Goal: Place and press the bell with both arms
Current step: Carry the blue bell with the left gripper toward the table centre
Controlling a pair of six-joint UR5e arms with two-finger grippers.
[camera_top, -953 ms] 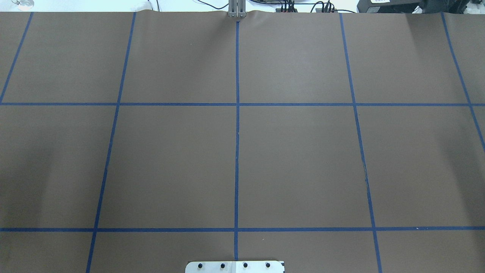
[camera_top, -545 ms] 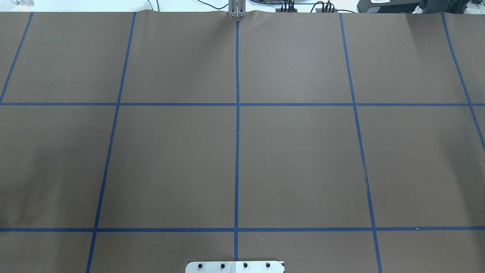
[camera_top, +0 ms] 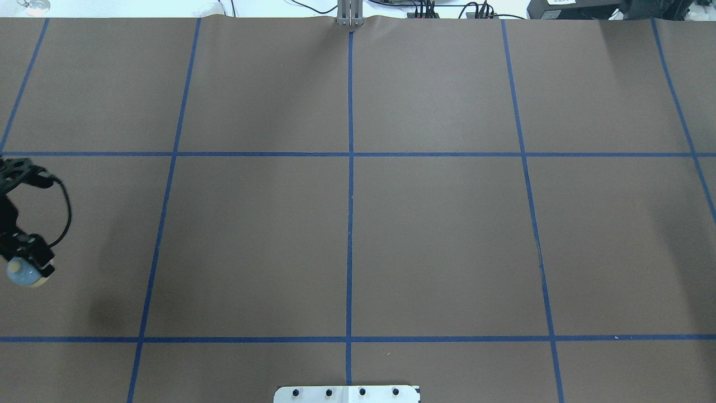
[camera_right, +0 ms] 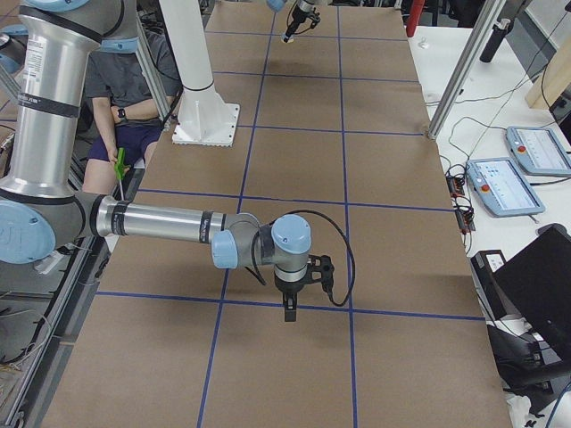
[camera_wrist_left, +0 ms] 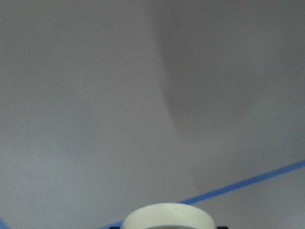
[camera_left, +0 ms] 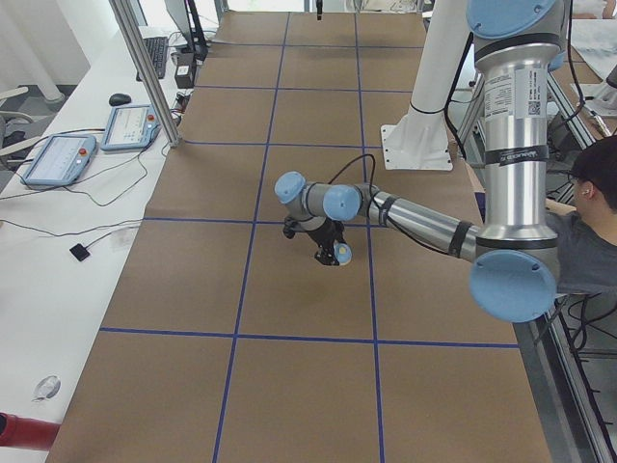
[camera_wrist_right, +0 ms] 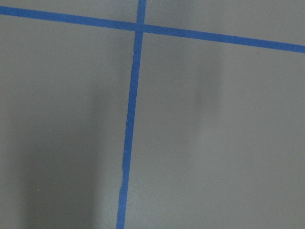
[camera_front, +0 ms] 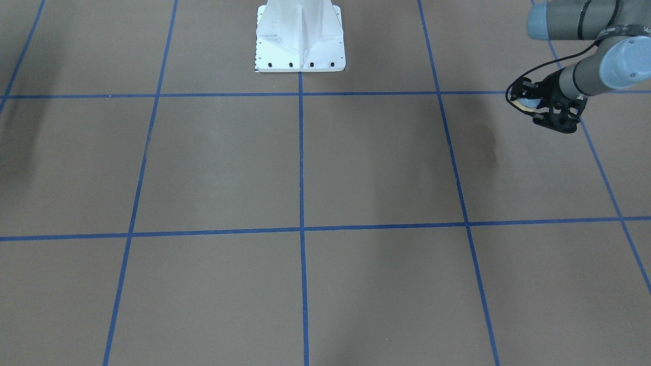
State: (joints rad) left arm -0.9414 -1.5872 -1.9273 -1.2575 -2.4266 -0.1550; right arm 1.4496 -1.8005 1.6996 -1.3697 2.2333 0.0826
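Observation:
The bell (camera_top: pixel 21 273), light blue with a cream base ring, is held in my left gripper (camera_top: pixel 28 264), which is shut on it above the brown table near its left edge. The front-facing view shows the same gripper (camera_front: pixel 533 104) with the bell (camera_front: pixel 528 103) at the right. In the exterior left view the bell (camera_left: pixel 343 254) hangs at the near arm's tip. The left wrist view shows only the bell's cream ring (camera_wrist_left: pixel 169 217). My right gripper (camera_right: pixel 290 308) shows in the exterior right view, low over the table. I cannot tell whether it is open or shut.
The white pedestal (camera_front: pixel 300 35) stands at the table's near middle edge, and its base plate (camera_top: pixel 347 393) shows in the overhead view. Blue tape lines (camera_top: pixel 350 224) divide the brown table. A seated operator (camera_left: pixel 590 222) is beside the robot. Tablets (camera_left: pixel 96 140) lie on a side table.
My left gripper with the bell has come into the overhead view at the left edge. Before, no arm showed there, only a shadow.

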